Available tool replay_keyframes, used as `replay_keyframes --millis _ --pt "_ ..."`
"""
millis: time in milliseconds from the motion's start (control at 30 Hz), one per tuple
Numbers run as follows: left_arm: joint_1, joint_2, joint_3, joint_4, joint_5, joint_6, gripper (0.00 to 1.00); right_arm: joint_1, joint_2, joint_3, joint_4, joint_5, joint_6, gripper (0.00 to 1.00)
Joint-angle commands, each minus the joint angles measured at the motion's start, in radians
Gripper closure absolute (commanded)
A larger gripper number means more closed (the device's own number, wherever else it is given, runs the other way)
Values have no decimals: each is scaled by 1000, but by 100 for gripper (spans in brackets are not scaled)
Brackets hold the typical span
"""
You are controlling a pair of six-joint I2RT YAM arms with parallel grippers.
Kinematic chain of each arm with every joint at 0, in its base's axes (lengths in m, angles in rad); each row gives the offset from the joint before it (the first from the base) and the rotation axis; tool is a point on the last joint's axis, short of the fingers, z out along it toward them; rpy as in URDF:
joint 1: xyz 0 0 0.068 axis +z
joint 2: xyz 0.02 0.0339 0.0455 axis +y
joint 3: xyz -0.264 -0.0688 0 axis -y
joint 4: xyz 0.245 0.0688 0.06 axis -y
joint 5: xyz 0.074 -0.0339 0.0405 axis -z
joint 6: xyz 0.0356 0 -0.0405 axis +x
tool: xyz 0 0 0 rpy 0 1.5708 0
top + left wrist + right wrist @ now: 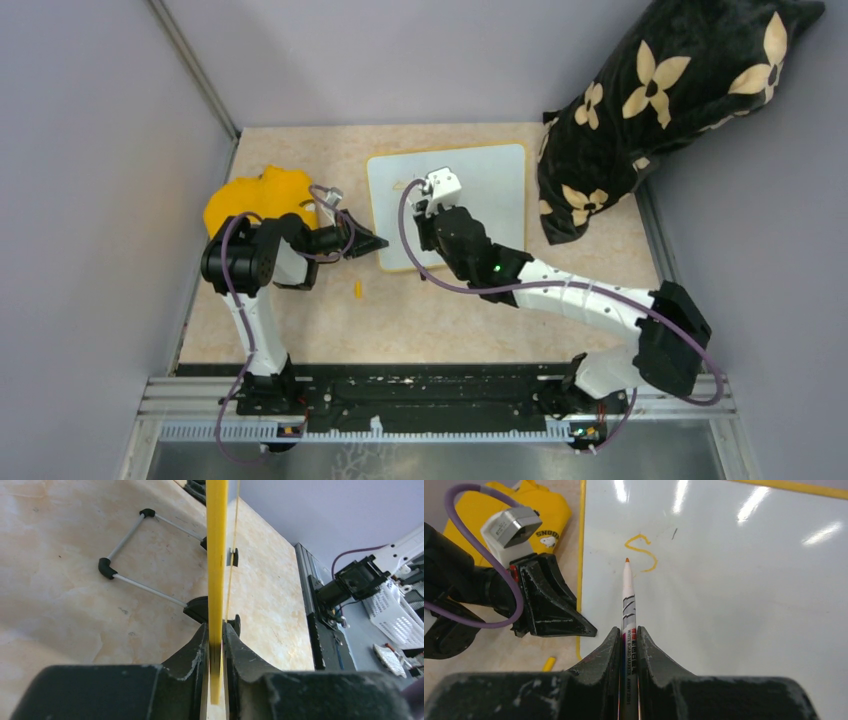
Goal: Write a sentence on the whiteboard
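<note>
Over whiteboard [495, 190], R arm [580, 295] stretched fwd.

One yellow-framed whiteboard [490, 190], one orange letter S [641, 552], one white marker pen [629, 610], one yellow cloth [255, 195], one black flowered cushion [660, 100], two black grippers: left gripper [216, 630], right gripper [628, 631].

Glossy white whiteboard [490, 190] w/ yellow frame, prob. propped tilted, sentence [642, 553] only an orange "S" near frame

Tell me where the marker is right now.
In the right wrist view, the marker is clamped in the right gripper, pointing away over the left part of the whiteboard, its orange tip just left of the orange S.
</note>
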Motion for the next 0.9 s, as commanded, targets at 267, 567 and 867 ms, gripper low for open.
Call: replay_keyframes --millis 267,567,867 --pt "10 -153 -49 -46 -91 74 3 -12 -266 -44 -128 33 -1 100" --pt "26 -542 -9 -840 -434 487 1 -12 -368 -49 -205 -18 -1 100" --pt "26 -996 7 -1158 -1061 359 1 -12 -478 -31 -260 -146 -3 100"
